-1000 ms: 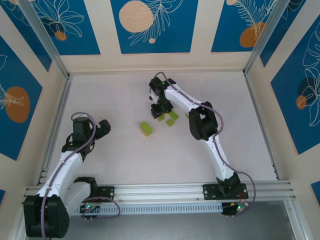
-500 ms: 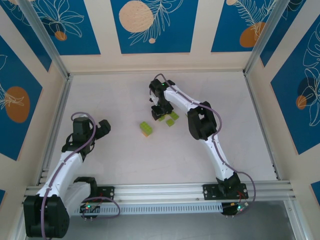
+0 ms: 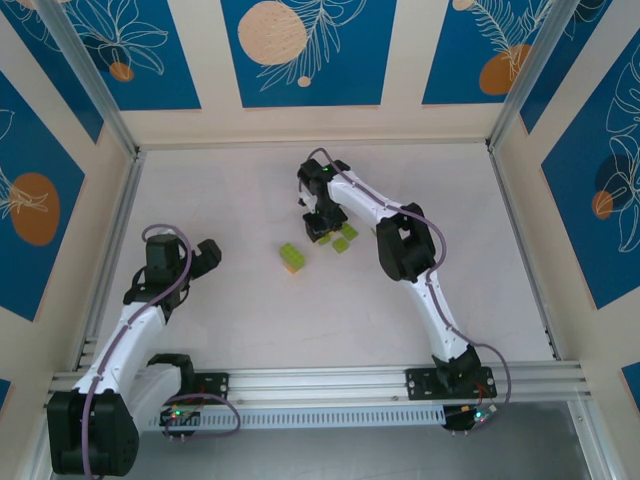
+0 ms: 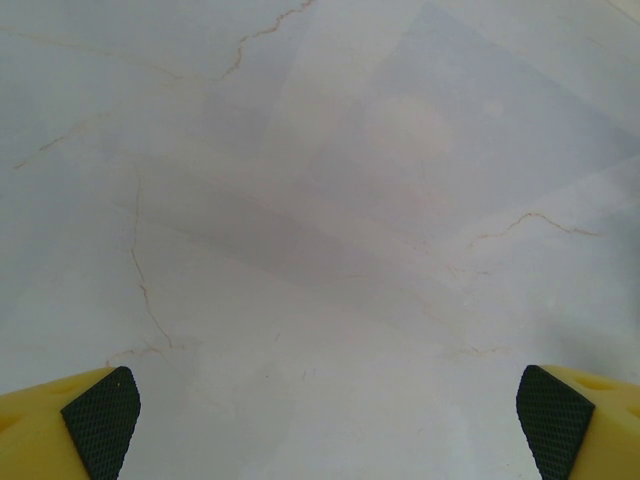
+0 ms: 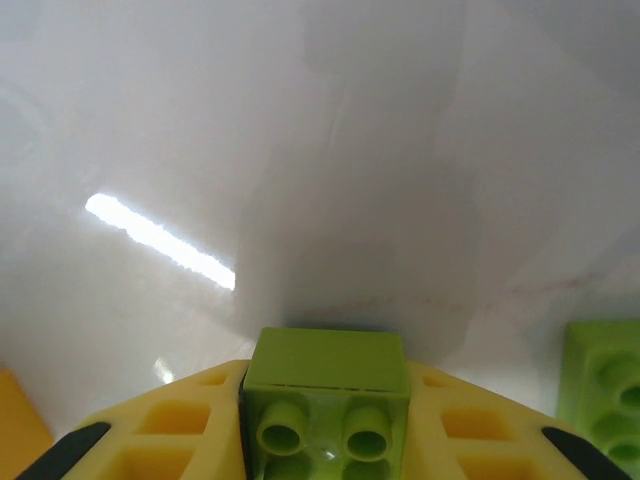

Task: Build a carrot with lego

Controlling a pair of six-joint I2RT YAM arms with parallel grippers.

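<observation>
One lime-green brick (image 5: 325, 375) is now pinched by the right jaws, which just narrowed onto it, ready for the started carrot (image 3: 292, 258) at seven o'clock of them; left jaws gape wide, empty.

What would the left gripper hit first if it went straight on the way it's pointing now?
Most likely the bare table. The left wrist view looks past the open fingers of the left gripper onto plain tabletop, with no brick in that line. How far off the surface is cannot be judged.
</observation>
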